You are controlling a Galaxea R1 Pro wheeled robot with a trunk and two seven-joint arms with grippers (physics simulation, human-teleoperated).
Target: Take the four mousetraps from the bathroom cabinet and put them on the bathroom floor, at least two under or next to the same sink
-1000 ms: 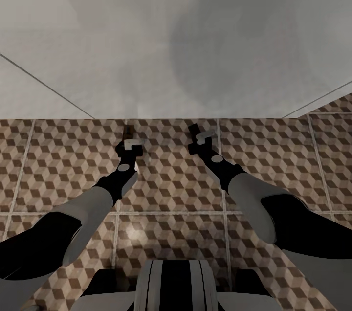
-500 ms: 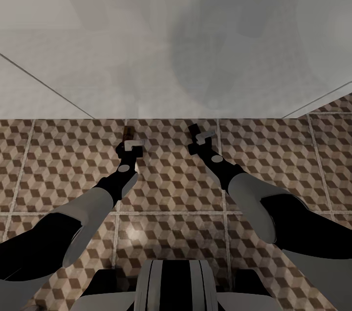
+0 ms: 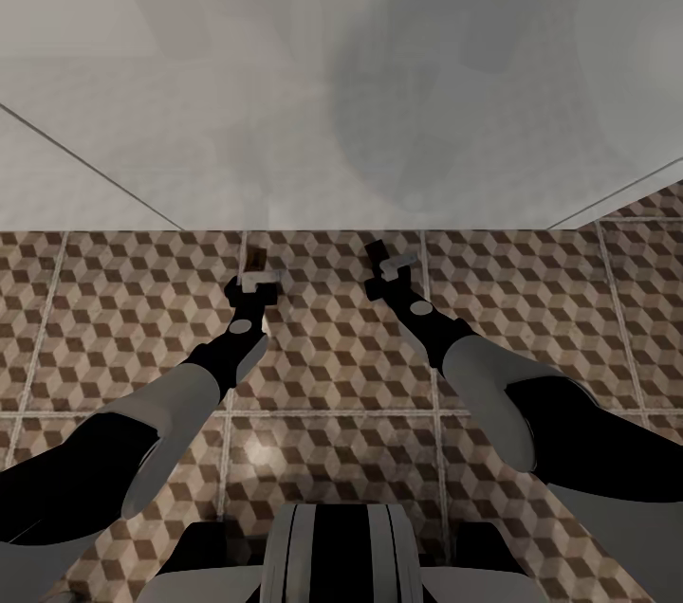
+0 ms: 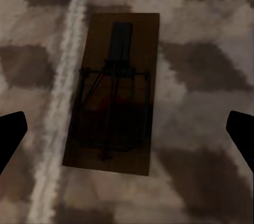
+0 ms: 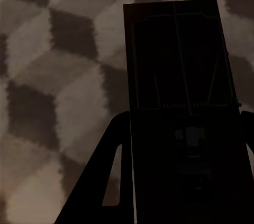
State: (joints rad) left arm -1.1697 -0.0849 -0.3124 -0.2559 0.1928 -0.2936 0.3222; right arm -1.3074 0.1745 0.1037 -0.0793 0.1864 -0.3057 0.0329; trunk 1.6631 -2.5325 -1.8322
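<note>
We have both arms stretched forward and low over the tiled floor (image 3: 114, 319), close to its far edge where a white front (image 3: 285, 110) rises. Left gripper (image 3: 254, 281) is spread wide, fingertips (image 4: 11, 134) well apart, holding nothing. A mousetrap (image 4: 114, 94) lies flat on the tile between them, just beside a grout line (image 4: 66, 76); in the head view it sits just past the gripper (image 3: 253, 256) near the white front. Right gripper (image 3: 379, 264) is clamped on a second mousetrap (image 5: 182, 108), held above the tile near the same far edge.
</note>
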